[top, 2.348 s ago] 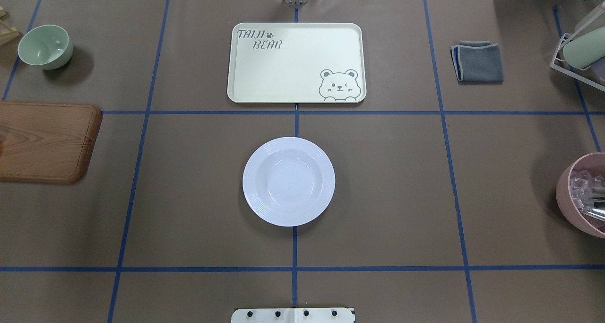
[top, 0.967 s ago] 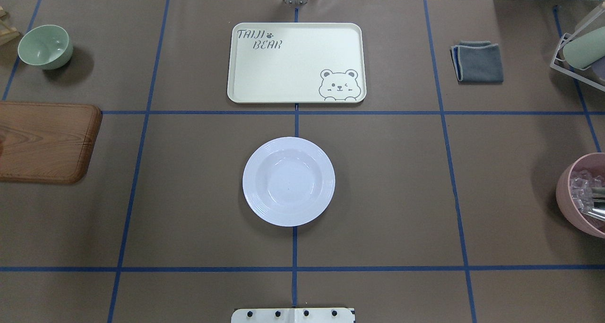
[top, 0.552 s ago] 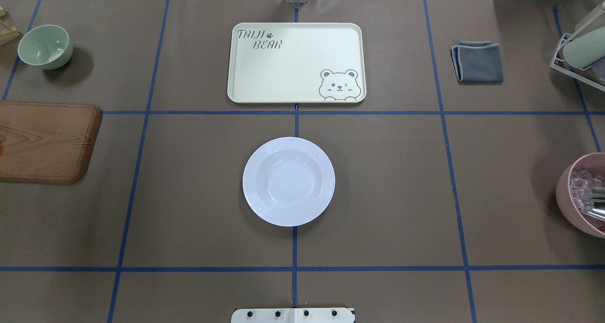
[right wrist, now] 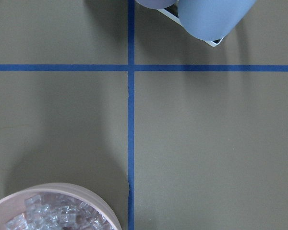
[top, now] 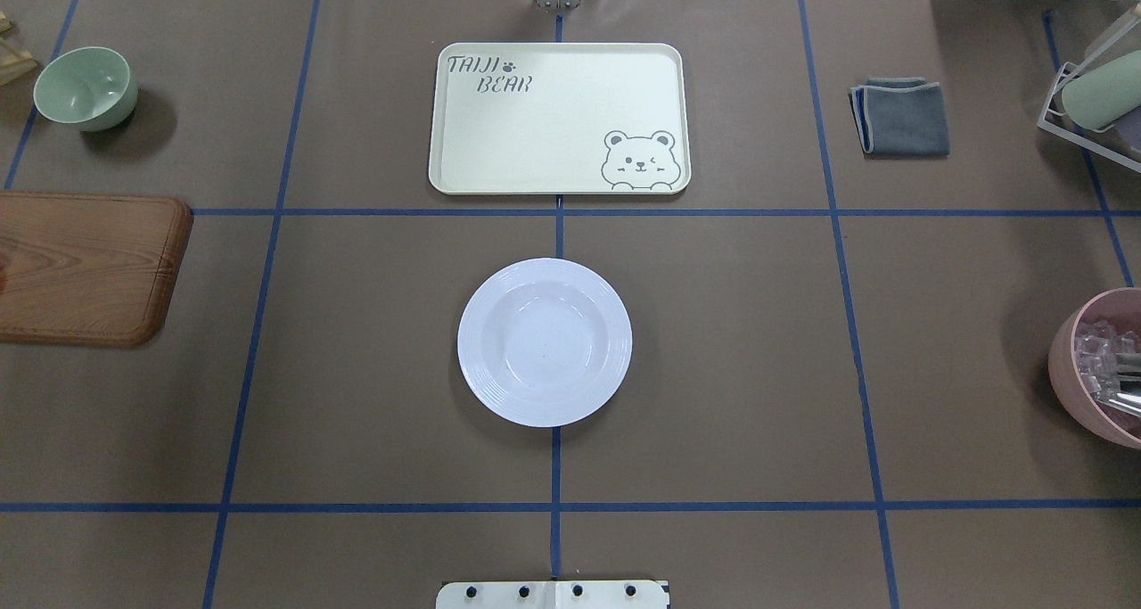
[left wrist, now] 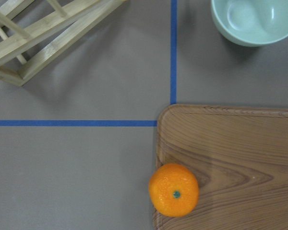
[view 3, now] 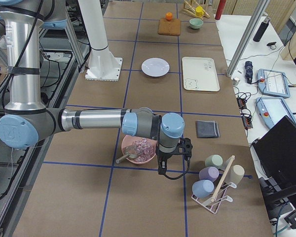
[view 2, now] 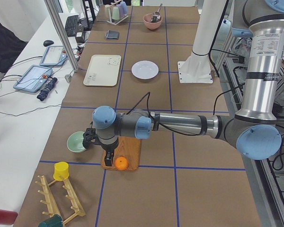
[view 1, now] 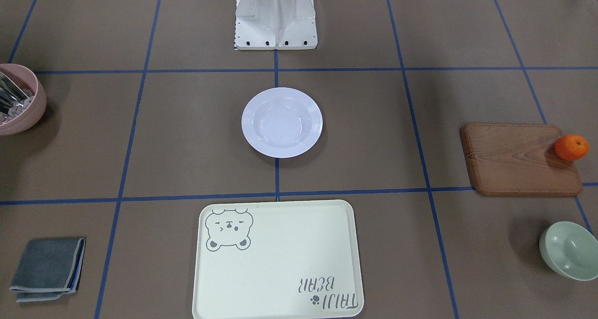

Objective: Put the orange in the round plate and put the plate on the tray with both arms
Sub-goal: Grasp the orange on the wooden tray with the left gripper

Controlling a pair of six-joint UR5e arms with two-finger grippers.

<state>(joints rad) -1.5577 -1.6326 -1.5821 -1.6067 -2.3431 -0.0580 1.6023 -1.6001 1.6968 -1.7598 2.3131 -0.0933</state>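
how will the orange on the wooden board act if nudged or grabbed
The orange is round and sits right at the wooden board edge, so a nudge would probably roll it off onto the table. Its dimpled skin looks matte, so it is likely not very slippery. It looks small beside the board, so it is probably light.

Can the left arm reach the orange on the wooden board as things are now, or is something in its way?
Probably yes. The left gripper hangs close over the orange, which sits uncovered at the corner of the wooden board. The green bowl and the rack stand apart from it.
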